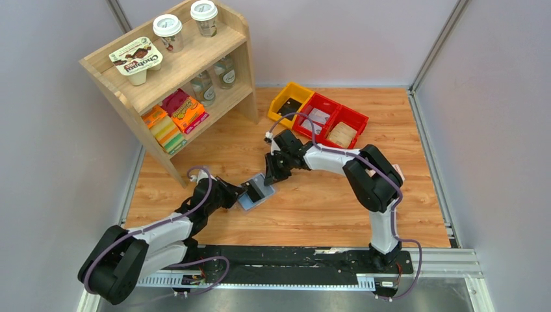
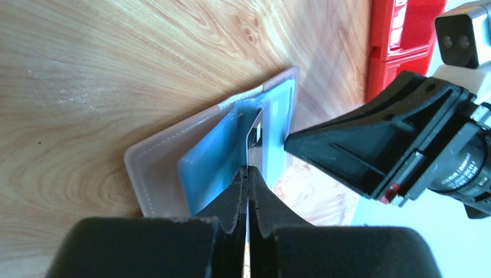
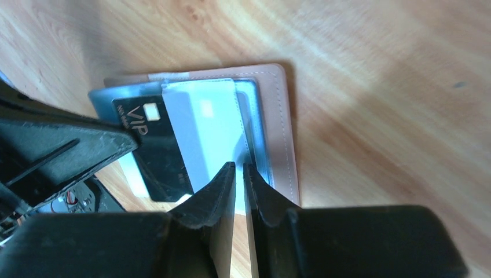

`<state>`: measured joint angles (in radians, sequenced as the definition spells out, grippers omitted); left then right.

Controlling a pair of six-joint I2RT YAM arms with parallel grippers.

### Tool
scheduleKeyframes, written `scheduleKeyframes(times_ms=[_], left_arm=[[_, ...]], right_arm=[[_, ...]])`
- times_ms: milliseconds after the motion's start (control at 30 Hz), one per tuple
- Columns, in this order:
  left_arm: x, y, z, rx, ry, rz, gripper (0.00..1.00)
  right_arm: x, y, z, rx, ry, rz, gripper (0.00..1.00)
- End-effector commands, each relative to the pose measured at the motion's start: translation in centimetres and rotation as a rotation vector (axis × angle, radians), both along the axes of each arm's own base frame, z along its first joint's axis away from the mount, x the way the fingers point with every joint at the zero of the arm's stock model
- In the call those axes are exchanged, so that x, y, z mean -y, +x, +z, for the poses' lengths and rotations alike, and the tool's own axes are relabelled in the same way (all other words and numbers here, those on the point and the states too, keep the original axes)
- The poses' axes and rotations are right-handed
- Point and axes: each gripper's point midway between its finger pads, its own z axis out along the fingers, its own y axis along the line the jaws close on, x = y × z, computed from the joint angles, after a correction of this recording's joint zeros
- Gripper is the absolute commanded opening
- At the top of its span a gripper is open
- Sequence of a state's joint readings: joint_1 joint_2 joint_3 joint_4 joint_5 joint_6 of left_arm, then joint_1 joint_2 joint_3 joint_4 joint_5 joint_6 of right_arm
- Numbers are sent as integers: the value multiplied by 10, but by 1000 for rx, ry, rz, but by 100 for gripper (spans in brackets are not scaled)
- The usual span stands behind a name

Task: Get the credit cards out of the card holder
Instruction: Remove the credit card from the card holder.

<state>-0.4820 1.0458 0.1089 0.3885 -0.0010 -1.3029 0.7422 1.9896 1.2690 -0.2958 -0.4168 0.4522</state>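
While in left claw (image 2: 248,169), black card (image 3: 153,147).

The overhead view is lit evenly and brightly from above, and soft shadows are cast under the shelf (image 1: 195,65). In the left wrist view the lower right corner is washed out, and the fingers (image 2: 228,211) of the left gripper (image 2: 248,169) are rendered soft near the lens. In the right wrist view the table (image 3: 376,116) is crossed by soft shadow, and the card holder (image 3: 279,116) is paled by glare.
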Motion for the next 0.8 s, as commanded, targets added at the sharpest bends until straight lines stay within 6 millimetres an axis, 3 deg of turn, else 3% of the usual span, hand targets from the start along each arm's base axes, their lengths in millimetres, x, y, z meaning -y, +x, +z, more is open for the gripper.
scheduleKeyframes(times_ms=[0,200,300,400,533,600,767], left_arm=[[-7,-9,-6,-41,-7,27,0],[-8,-7,11,-3,-21,36,0],[-10,-6,18,12,-44,59,0],[-6,-1,35,50,-107,75,0],[0,11,68,131,-233,108,0],[1,18,86,180,-289,130,0],[13,31,135,308,-400,158,0]], right_arm=[[24,32,-16,64,-108,-59,18],[27,46,5,108,-86,-80,19],[25,51,31,152,-52,-99,21],[22,56,66,202,21,-154,31],[21,49,102,212,168,-282,50],[21,45,125,232,256,-342,52],[24,30,153,212,449,-476,58]])
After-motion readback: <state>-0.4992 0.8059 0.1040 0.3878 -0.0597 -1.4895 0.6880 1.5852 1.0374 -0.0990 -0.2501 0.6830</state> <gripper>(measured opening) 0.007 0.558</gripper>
